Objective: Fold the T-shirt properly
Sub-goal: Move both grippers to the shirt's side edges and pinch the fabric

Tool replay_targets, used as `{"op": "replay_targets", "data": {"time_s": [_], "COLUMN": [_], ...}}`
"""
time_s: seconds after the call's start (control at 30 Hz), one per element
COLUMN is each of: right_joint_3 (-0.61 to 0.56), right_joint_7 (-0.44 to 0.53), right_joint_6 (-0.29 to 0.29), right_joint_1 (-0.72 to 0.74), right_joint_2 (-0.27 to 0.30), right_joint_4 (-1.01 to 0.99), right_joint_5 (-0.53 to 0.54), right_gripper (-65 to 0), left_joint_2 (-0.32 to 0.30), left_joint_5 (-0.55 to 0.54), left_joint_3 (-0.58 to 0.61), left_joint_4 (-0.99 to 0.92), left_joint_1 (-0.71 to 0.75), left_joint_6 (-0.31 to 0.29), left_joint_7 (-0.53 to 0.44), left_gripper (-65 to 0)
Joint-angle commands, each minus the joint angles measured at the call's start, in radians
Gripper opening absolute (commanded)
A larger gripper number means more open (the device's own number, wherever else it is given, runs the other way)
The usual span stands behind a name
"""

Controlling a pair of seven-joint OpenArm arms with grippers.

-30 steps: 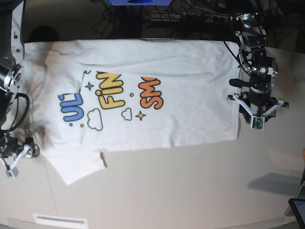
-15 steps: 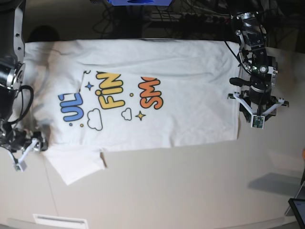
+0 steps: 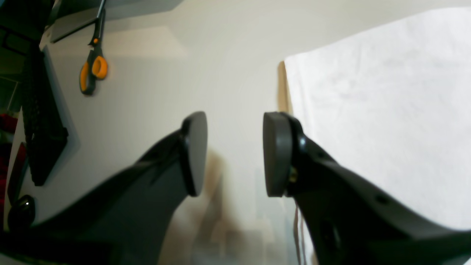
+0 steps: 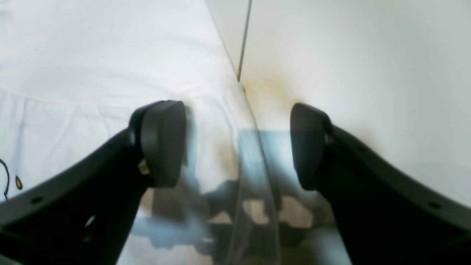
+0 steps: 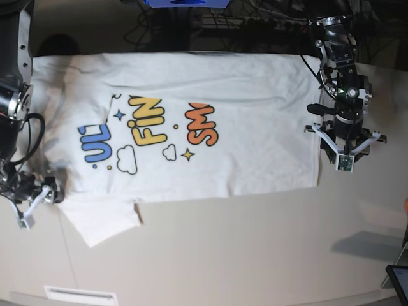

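**Right arm has closed in on the sleeve; left arm parked at the hem**

Change: over the last second the right gripper (image 5: 29,213) slid from the far lower-left table edge in toward the shirt, in the base view. It now sits just beside the sleeve (image 5: 99,220) that sticks out toward the bottom of the frame. The left gripper (image 5: 344,150) at the right of the frame hasn't shifted.

Jaws:
- Right: spread wide, nothing between the pads (image 4: 163,141). Wrist view shows them straddling the cloth edge, one pad over fabric, the other over bare table (image 4: 368,55).
- Left: spread about halfway, empty. The hem edge runs just beside the right-hand pad (image 3: 274,154); nothing pinched.

Read: looks like the approach to the next grab, probably the sleeve or shoulder corner. Far side already folded over; neither gripper holds cloth.

T-shirt (image 5: 191,121): flat, print side up except for the folded-over far side, filling the upper-middle of the base view. Long axis runs left–right across the frame: collar end at the left, hem at the right next to the left gripper. Print letters lie rotated a quarter turn. Top edge hangs at the far table edge.

Clutter: scissors (image 3: 92,70), orange handles, upper left of the left wrist view, well apart from the shirt.
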Motion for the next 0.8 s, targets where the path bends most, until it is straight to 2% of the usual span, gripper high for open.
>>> {"op": "replay_targets", "data": {"time_s": [0.0,0.4,0.53,0.7,0.77], "right_joint_3": [0.001,-0.001,-0.004,-0.107,-0.105], "right_joint_7": [0.015,0.027,0.027,0.030,0.030], "right_joint_6": [0.006,0.006,0.006,0.006,0.006], "right_joint_1": [0.034,0.034,0.034,0.034,0.034], "right_joint_2": [0.018,0.007,0.007,-0.001,-0.013], "right_joint_4": [0.012,0.017,0.017,0.018,0.018], "right_joint_5": [0.009,0.008,0.008,0.014,0.012], "right_gripper": [-22.3,-22.6,-29.0,-29.3,-29.5], "left_joint_2": [-0.010,-0.010,-0.010,-0.010,-0.010], "left_joint_5": [0.005,0.005,0.005,0.005,0.005], "left_joint_3": [-0.005,-0.005,-0.005,-0.005,-0.005], "left_joint_4": [0.017,0.017,0.017,0.017,0.016], "left_joint_1": [-0.009,-0.009,-0.010,-0.010,-0.010], "left_joint_6": [0.007,0.007,0.007,0.007,0.007], "left_joint_7": [-0.020,-0.018,-0.018,-0.016,-0.016], "left_gripper": [-39.6,-39.6,-39.6,-39.6,-39.6]}}
